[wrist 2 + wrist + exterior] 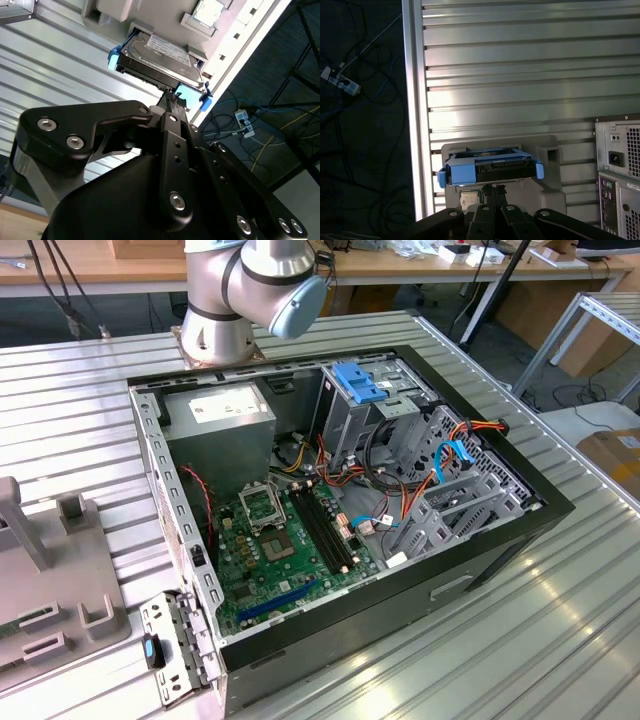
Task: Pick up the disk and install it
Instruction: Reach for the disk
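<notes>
Your disk (pixel 160 57) stands on end in a grey holder (pixel 549 192) on the ribbed metal worktop (pixel 520 75). The holder sits close to the worktop's edge, and beyond that edge cables trail on the floor (pixel 365 150). In both wrist views the blue rails (pixel 462 175) run along the disk's sides, and in the second wrist view its white label (pixel 167 50) faces sideways. The rear panel of the computer case (pixel 620 170) stands just beside the holder.

Your gripper (pixel 494 188) points at the end of the disk that faces it. Its fingers (pixel 169 107) are clenched together and the tips are right at that end. You cannot tell whether they touch it.

In the exterior view the computer case (pixel 470 580) lies open in the middle of the worktop, with the green motherboard (pixel 290 540) showing inside. The arm (pixel 250 290) rises from its base at the case's 11 o'clock. Inside the case, the grey power-supply box (pixel 225 425) sits toward 10 o'clock. The drive cage (pixel 350 430) with its blue bracket (pixel 355 385) sits at 12 o'clock. A grey plate (pixel 50 580) lies at the case's 9 o'clock.
</notes>
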### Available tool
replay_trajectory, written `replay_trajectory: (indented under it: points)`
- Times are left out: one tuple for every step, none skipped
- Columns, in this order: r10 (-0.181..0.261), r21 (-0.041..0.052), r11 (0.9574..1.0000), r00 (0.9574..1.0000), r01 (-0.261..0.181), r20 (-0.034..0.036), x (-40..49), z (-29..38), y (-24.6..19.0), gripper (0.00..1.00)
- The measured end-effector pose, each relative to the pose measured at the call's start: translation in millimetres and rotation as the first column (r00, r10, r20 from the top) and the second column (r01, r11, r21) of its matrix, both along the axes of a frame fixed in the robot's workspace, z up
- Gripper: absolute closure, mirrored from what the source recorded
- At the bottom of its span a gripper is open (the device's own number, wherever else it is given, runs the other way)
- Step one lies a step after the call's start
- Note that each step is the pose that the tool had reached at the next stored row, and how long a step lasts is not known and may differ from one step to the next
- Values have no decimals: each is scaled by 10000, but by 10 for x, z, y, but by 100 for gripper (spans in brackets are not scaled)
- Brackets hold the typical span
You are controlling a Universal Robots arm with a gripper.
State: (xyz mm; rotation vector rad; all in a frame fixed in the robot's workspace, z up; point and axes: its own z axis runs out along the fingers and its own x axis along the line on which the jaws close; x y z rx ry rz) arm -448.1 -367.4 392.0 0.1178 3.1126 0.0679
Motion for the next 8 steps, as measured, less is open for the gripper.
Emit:
replay_trajectory:
  points:
    - [-1,0,10000,10000,1,0,0,0,1,89]
    - [-2,0,10000,10000,2,1,-1,0,1,89]
    - [-1,0,10000,10000,1,0,-1,0,1,89]
    - [-1,0,10000,10000,1,1,-1,0,1,89]
    - [-1,0,10000,10000,1,1,-2,0,1,89]
    - [-1,0,10000,10000,1,0,-5,0,0,89]
    - [-2,0,10000,10000,2,1,-13,-1,1,89]
    - [-2,0,10000,10000,2,0,-29,0,1,89]
